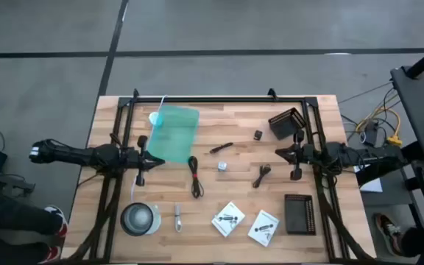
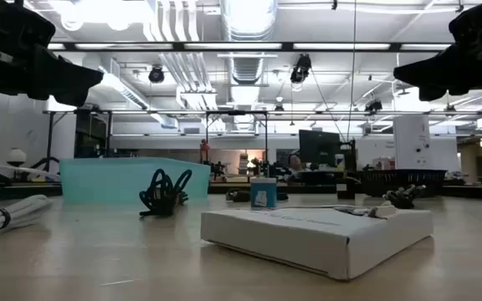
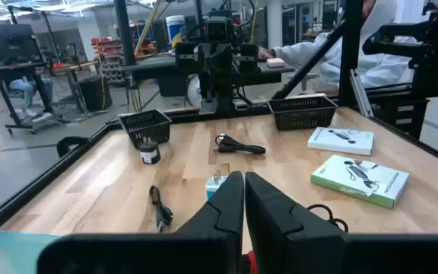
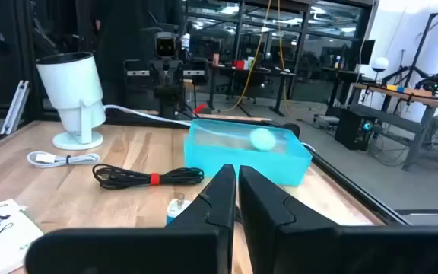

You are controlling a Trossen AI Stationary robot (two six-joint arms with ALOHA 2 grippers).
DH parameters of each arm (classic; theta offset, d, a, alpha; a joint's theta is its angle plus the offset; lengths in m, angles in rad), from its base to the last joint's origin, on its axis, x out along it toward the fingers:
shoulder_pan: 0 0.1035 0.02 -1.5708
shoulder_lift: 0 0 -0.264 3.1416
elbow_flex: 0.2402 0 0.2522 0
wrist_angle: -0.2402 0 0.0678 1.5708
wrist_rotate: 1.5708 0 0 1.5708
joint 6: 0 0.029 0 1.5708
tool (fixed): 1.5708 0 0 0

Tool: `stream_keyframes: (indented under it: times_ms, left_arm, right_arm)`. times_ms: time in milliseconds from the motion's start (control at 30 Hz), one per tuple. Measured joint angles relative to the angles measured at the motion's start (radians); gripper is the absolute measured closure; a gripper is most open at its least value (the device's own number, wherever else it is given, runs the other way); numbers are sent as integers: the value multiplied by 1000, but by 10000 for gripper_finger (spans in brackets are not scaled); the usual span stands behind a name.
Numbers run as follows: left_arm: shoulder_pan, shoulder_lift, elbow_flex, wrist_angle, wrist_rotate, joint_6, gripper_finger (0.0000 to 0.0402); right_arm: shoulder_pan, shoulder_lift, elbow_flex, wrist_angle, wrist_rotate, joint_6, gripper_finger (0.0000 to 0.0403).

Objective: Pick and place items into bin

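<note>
Both arms hover over the table [image 1: 285, 228] with nothing picked. The left hand [image 3: 243, 190] has its fingers pressed together and empty; the teal bin [image 1: 174, 134] sits just beside it. The right hand [image 4: 233, 186] is likewise closed on nothing.

Between the two hands lie the items: the bundled black cable [image 1: 194, 177], closest to the left hand, then the thin black stick [image 1: 221, 148], the tiny silvery cube [image 1: 222, 166] and a black connector [image 1: 263, 175] nearer the right hand. The two white printed packets [image 1: 246, 223] lie farther off.

The cable looks light and floppy, so it is probably best pinched at its red tie [image 4: 155, 178], where the strands are held together. The packets look flat and light, and an edge grip would likely suit them. The cube is small, hard and likely to slip.
</note>
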Motion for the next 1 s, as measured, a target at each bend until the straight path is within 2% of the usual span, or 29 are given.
stream_keyframes:
  times_ms: [433, 567, 667, 767, 933, 1000]
  left_arm:
    - [0, 1, 0, 0, 0, 2, 402]
    - [0, -1, 0, 0, -1, 0, 396]
    - [0, -1, 0, 1, -1, -2, 370]
    - [0, 1, 0, 41, -2, -2, 327]
    - [0, 10, 0, 222, -4, -1, 250]
    - [1, 20, 10, 236, -4, -1, 230]
  right_arm:
    - [0, 0, 0, 0, 0, -4, 394]
    - [0, 0, 0, 0, -1, -50, 393]
    - [0, 0, 0, 24, 0, -76, 379]
    - [0, 0, 0, 71, -1, -81, 350]
    - [0, 0, 0, 135, -2, -80, 274]
    - [0, 1, 0, 173, 0, -55, 242]
